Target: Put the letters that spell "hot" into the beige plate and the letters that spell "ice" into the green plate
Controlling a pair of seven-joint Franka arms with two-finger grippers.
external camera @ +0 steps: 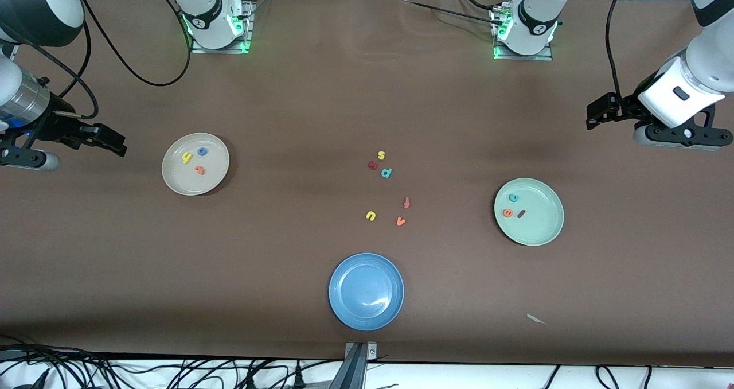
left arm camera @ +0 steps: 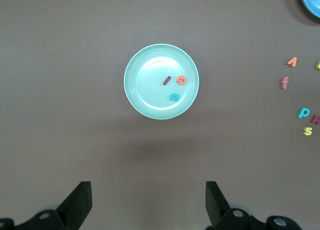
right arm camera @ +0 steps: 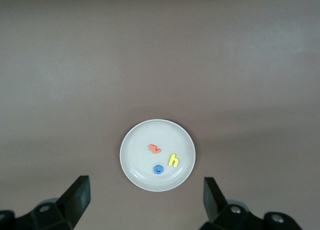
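Letters are lying sorted: yellow h (external camera: pixel 186 158), blue o (external camera: pixel 202 151) and orange t (external camera: pixel 199 170) in the beige plate (external camera: pixel 174 179); teal c (external camera: pixel 513 197), orange e (external camera: pixel 507 212) and dark red i (external camera: pixel 520 213) in the green plate (external camera: pixel 545 231); left gripper (left arm camera: pixel 148 200) and right gripper (right arm camera: pixel 146 197) are hanging spread wide, empty, each over bare table at its own end.

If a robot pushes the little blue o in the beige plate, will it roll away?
Probably not. The blue o lies flat in the beige plate, so it would likely slide, not roll. It looks tiny and thin, so probably light. The plate's raised rim might stop it.
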